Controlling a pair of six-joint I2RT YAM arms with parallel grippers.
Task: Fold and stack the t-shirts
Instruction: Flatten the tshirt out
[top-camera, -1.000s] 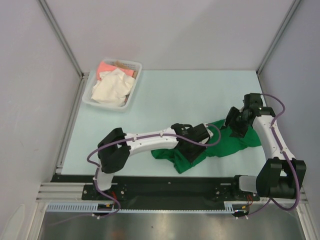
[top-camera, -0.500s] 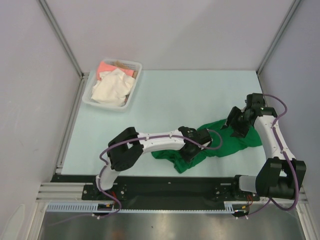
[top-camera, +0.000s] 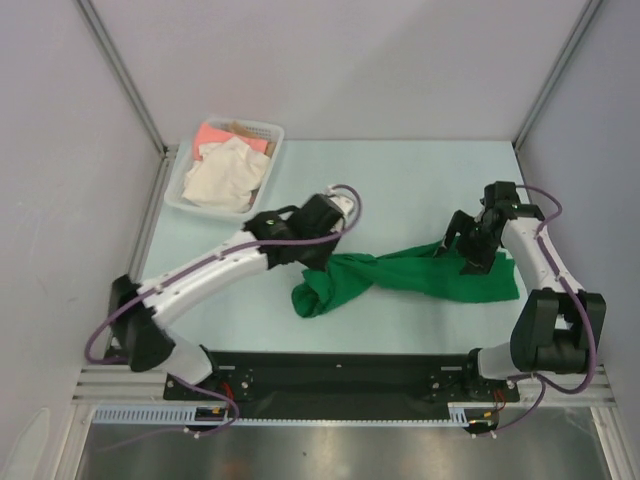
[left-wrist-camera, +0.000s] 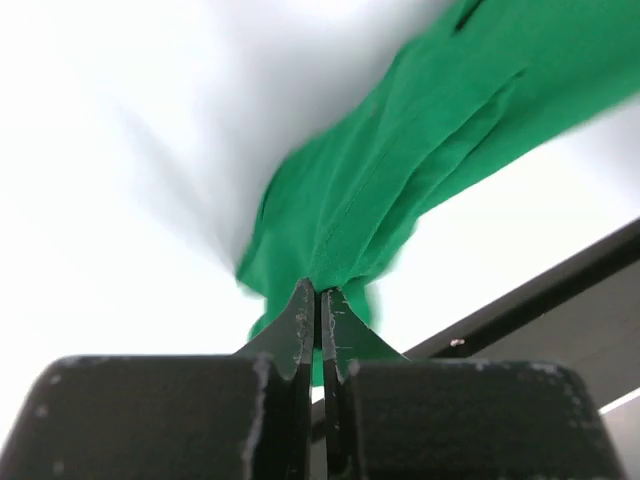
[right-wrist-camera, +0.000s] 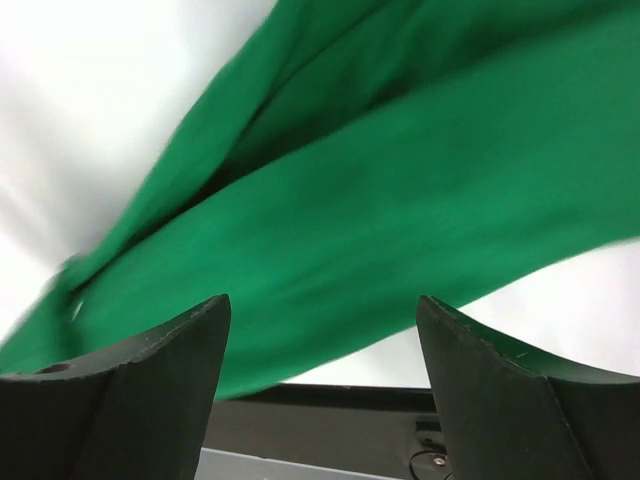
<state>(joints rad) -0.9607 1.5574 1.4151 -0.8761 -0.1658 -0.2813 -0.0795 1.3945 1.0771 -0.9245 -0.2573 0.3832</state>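
Observation:
A bright green t-shirt (top-camera: 420, 275) lies pulled out into a long band across the near middle of the table (top-camera: 400, 190). My left gripper (top-camera: 334, 257) is shut on a bunched fold near the shirt's left end, and cloth hangs below it. In the left wrist view the closed tips (left-wrist-camera: 321, 291) pinch the green t-shirt (left-wrist-camera: 400, 160). My right gripper (top-camera: 466, 254) hovers over the shirt's right part, open. In the right wrist view its wide-apart fingers (right-wrist-camera: 180, 350) frame the green t-shirt (right-wrist-camera: 400, 180) and hold nothing. A cream t-shirt (top-camera: 225, 175) and a pink t-shirt (top-camera: 212, 132) sit in the basket.
The white lattice basket (top-camera: 268, 182) stands at the far left of the table. Grey walls with metal posts close in the left, right and far sides. A black rail (top-camera: 330, 375) with the arm bases runs along the near edge.
The left gripper shut on the green t-shirt, then swung up and to the left, dragging the cloth into a long band. The right gripper opened wider and stayed near the right end.

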